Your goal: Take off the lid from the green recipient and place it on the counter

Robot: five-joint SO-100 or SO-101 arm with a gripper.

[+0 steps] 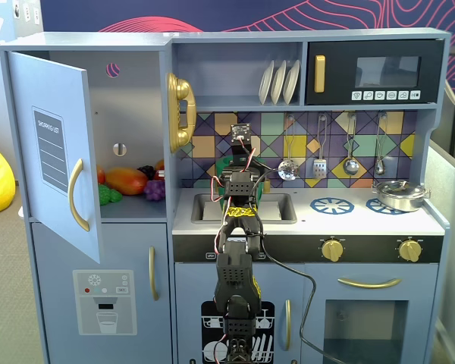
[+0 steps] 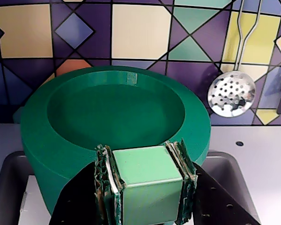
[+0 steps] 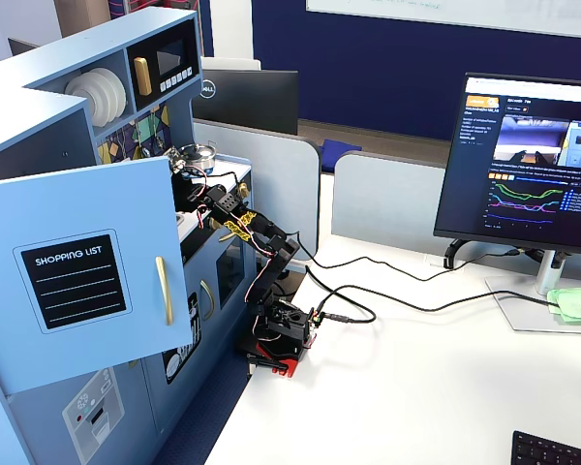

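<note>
Pale green tab [image 2: 152,187] on dark green lid [image 2: 117,112]

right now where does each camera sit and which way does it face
A fixed view: in front of the kitchen, facing the counter; whole arm seen from behind.
Wrist view: on the arm, facing the tile wall; tool shut on the lid's tab, lid filling the frame.
A fixed view: off to the side, looking across the desk; arm reaches into the kitchen.
Shared: both fixed views show the pot.
</note>
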